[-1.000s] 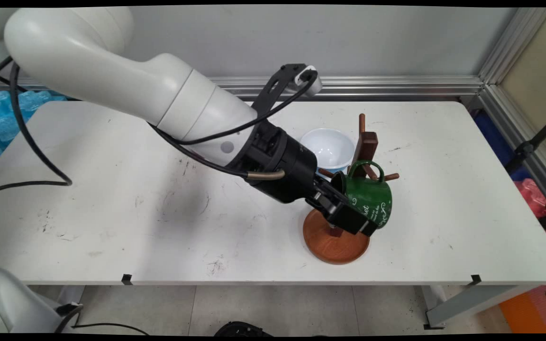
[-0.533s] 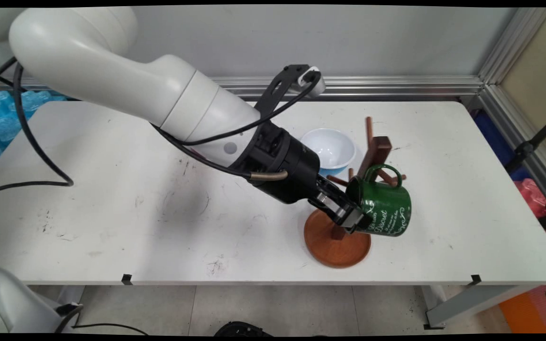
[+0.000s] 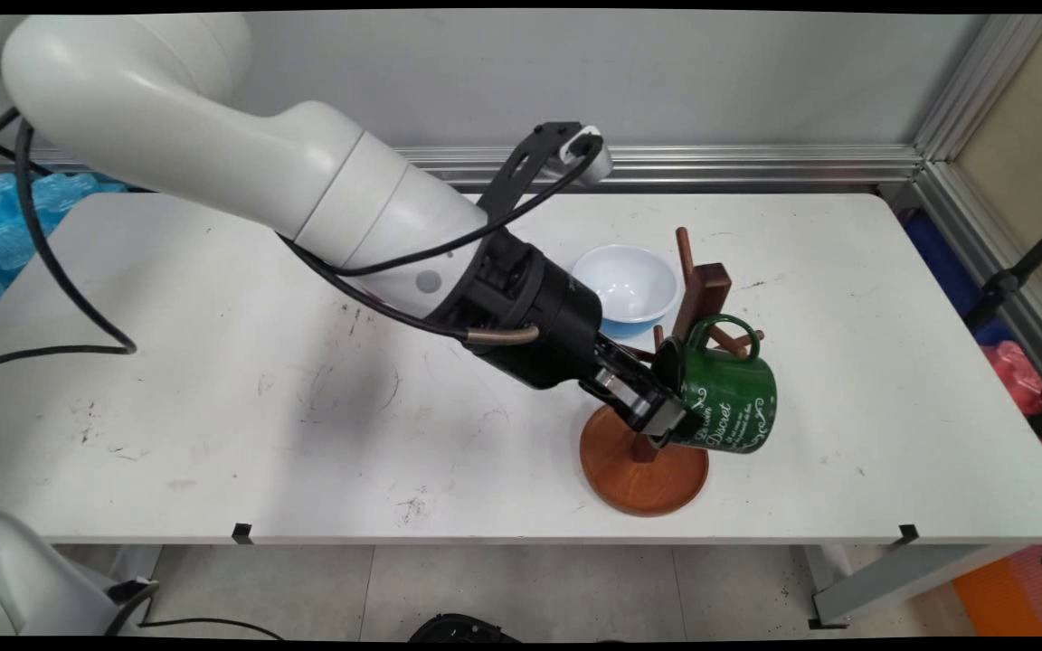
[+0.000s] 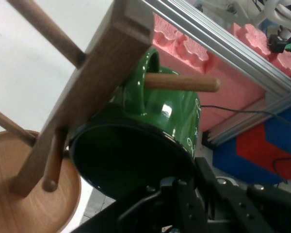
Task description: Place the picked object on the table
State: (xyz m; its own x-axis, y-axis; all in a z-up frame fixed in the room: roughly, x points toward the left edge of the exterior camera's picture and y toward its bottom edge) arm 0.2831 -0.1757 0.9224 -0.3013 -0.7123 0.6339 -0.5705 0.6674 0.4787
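The tool (image 3: 671, 425) pinches the rim of a green mug (image 3: 727, 405), one finger inside the mouth and one outside, and holds it off the desk (image 3: 213, 434) on its side, mouth toward the arm. The mug hangs right against a wooden rack (image 3: 700, 294), just above the rack's round base (image 3: 643, 470).

In the hand view a peg (image 4: 182, 81) runs through the loop of the handle (image 4: 136, 92), and the rack's post (image 4: 82, 92) lies across the mug's (image 4: 131, 160) upper left. In the main view the handle (image 3: 725, 324) sits at the pegs on the post's right side. So the mug looks threaded onto a peg, though the tool carries its weight; I judge it hung but not let go. Whether the handle rests on the peg or only surrounds it, I cannot tell.

The rack stands tilted, its post leaning away from upright toward the tool's far side, with the mug and tool pressed close to it. That lean is the risk I see: the rack may tip or shift.

Beyond the tool, just behind the rack, a white bowl (image 3: 625, 282) sits on the desk, close to the post and the arm's black wrist. Other pegs (image 4: 48, 31) stick out around the mug, near its rim. The rest of the desk near the tool carries only scuff marks.
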